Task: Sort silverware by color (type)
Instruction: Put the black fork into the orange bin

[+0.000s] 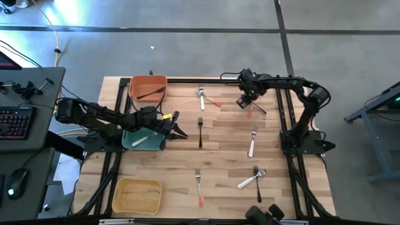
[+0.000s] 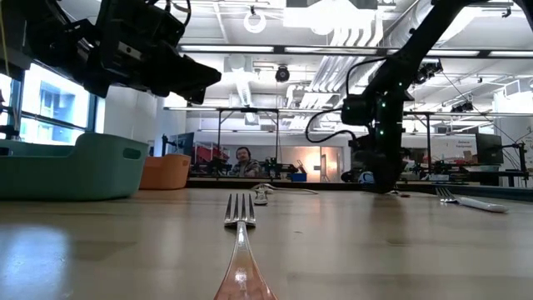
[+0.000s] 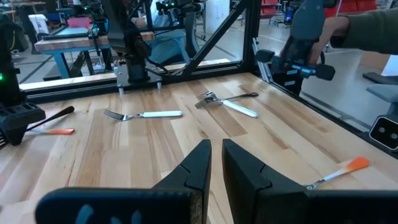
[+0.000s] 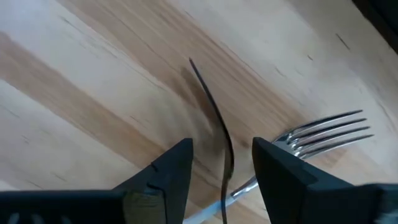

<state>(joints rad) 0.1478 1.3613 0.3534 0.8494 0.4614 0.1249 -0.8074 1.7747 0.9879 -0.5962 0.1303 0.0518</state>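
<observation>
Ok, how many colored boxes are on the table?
3, all along the table's left side: an orange bin at one end, a teal bin in the middle, a yellow bin at the other. None seems hidden.

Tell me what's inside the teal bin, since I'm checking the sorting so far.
In the teal bin, a white-handled utensil lies on the floor. The left arm and left gripper hang over its top edge, covering anything beneath.

Silverware, scattered flat on the wood: black fork [image 1: 200, 132] at centre, lengthwise; orange-handled fork [image 1: 199, 187] at six o'clock; white-handled fork [image 1: 252, 142] at three o'clock; white-handled piece crossing a black one [image 1: 252, 179] at five o'clock; white-handled piece and an orange-handled one [image 1: 207, 97] at twelve o'clock; black utensil [image 1: 150, 94] in orange bin; white-handled one [image 1: 144, 139] in teal bin.
</observation>
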